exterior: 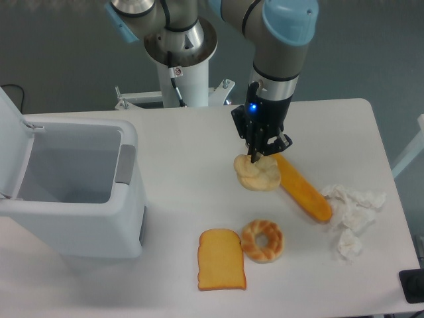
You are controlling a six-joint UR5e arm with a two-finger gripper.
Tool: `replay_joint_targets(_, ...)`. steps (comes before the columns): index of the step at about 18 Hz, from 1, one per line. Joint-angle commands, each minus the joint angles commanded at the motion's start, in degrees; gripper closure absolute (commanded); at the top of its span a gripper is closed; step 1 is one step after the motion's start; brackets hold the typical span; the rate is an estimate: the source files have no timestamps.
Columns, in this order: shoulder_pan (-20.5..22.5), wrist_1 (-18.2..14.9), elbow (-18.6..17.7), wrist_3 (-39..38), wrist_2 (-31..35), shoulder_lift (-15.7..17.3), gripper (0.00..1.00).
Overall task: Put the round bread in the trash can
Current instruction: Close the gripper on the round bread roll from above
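The round bread (258,175), a pale lumpy bun, is held in the air above the white table right of centre. My gripper (254,158) reaches down at a slight tilt to its upper left part. The fingers are drawn close together and pinch into the top of the bun, which is clear of the table. The trash can (79,199) stands at the left edge, a large white-grey bin with its lid (12,142) swung up and its inside bare. It is well to the left of the gripper.
A long orange bread stick (303,188) lies on the table, below the lifted bun and to its right. A twisted ring bread (262,241) and a toast slice (221,260) lie nearer the front. Crumpled white paper (351,212) sits at the right. The robot base (180,59) stands behind.
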Motion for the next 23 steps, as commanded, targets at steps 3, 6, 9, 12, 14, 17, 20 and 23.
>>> replay_joint_targets(3, 0.00, 0.00, 0.00, -0.26, 0.00, 0.00, 0.98)
replay_joint_targets(6, 0.00, 0.09, 0.09, -0.62, -0.18, -0.09, 0.98)
replay_joint_targets(9, 0.09, 0.09, 0.44, -0.70, -1.14, 0.00, 0.98)
replay_joint_targets(12, 0.18, -0.09, 0.88, -1.23, -1.41, 0.00, 0.98)
replay_joint_targets(14, 0.09, -0.09, 0.88, -1.76, -1.76, 0.00, 0.98)
replay_joint_targets(17, 0.00, 0.00, 1.23, -2.72, -2.11, -0.09, 0.98)
replay_joint_targets(20, 0.18, 0.00, 2.11, -4.30, -4.04, -0.09, 0.98)
replay_joint_targets(23, 0.09, 0.09, 2.29, -5.10, -4.92, -0.09, 0.98)
